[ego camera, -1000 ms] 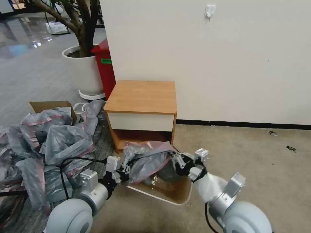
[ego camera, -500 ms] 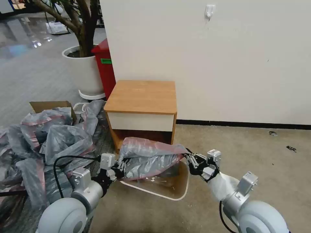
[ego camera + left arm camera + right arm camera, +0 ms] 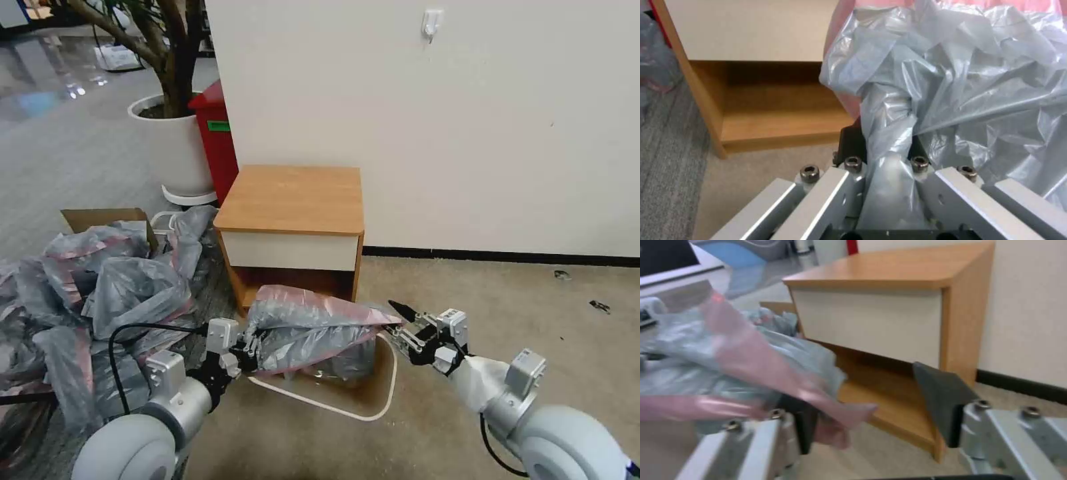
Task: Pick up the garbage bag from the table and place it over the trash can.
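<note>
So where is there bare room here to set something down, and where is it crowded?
The table top is bare. Carpet right of the trash can, toward the wall, is open. Crowded: the can's mouth, draped by the garbage bag, which the left gripper pinches and the open right gripper flanks; the bag heap fills the floor left.

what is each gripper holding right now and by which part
The left gripper is shut on the garbage bag, pinching a bunched grey fold at its left end. The right gripper is open beside the bag's pink rim and holds nothing.
</note>
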Tool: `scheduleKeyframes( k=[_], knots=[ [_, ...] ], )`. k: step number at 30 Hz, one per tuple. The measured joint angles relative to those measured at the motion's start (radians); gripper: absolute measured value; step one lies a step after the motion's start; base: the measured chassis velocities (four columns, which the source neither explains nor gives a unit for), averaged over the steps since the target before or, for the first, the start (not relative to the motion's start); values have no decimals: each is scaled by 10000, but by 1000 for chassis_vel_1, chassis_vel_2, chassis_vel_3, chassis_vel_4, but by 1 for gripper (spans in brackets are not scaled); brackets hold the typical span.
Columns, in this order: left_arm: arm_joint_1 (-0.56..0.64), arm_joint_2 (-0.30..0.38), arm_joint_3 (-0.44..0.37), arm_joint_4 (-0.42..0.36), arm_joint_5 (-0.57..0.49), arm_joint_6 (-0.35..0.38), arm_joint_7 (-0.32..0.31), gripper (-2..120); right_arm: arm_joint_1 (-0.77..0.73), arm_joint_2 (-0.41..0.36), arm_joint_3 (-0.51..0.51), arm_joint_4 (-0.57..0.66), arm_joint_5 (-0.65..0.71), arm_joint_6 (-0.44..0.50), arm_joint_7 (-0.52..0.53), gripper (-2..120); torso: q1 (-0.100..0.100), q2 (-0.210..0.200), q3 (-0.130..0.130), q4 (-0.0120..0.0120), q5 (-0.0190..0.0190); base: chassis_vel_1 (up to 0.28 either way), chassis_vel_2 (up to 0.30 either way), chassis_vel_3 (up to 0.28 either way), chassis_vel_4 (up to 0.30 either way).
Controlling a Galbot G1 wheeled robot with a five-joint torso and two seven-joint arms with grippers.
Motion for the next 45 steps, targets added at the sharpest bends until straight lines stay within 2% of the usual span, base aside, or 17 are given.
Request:
scheduleKeyframes(
  k=[2,3,5,6,9,12,20,25,33,37,42,45],
  knots=[
    [67,23,-45,-20,3,-14,32,4,155,-98,3,-135,321,-200,335,68,1,0,0,0,0,0,0,0,0],
    [67,23,-45,-20,3,-14,32,4,155,-98,3,-135,321,-200,335,68,1,0,0,0,0,0,0,0,0],
    [151,-1,-27,-31,17,-36,70,4,376,-96,-11,-282,908,-449,792,80,0,0,1,0,1,0,0,0,0],
    [151,-1,-27,-31,17,-36,70,4,376,-96,-11,-282,908,-449,792,80,0,0,1,0,1,0,0,0,0],
    [193,-55,114,54,151,-81,101,4,606,-13,-18,-363,1690,-783,1154,94,0,0,0,0,0,0,0,0,0],
    [152,-55,151,183,197,-94,100,4,646,-19,-17,-261,2247,-1149,1293,99,0,0,1,0,0,0,0,0,0],
    [34,-40,130,386,187,-125,101,4,931,198,-121,-270,2907,-1926,2310,100,0,0,0,0,-1,0,0,0,0],
    [-101,-56,123,493,174,-132,94,4,781,320,-137,-211,2751,-2055,2394,100,0,0,1,0,0,0,0,0,0],
    [-430,-173,-101,856,-26,-133,-34,4,123,682,-213,1072,2550,-2166,2370,100,0,0,0,0,-2,0,0,0,0],
    [-511,-381,-135,1001,-35,-136,-80,4,-375,1046,-227,2055,2491,-2015,2428,100,0,0,0,1,-3,0,0,0,0],
    [-627,-622,-143,1107,-27,-169,-143,4,-833,1572,-350,2158,2435,-1686,2737,100,0,0,0,0,0,0,0,0,0],
    [-663,-863,-93,1113,19,-287,-155,4,-1227,2326,-744,2165,2099,-1375,2417,100,0,0,0,0,-2,0,0,0,0]
  ],
)
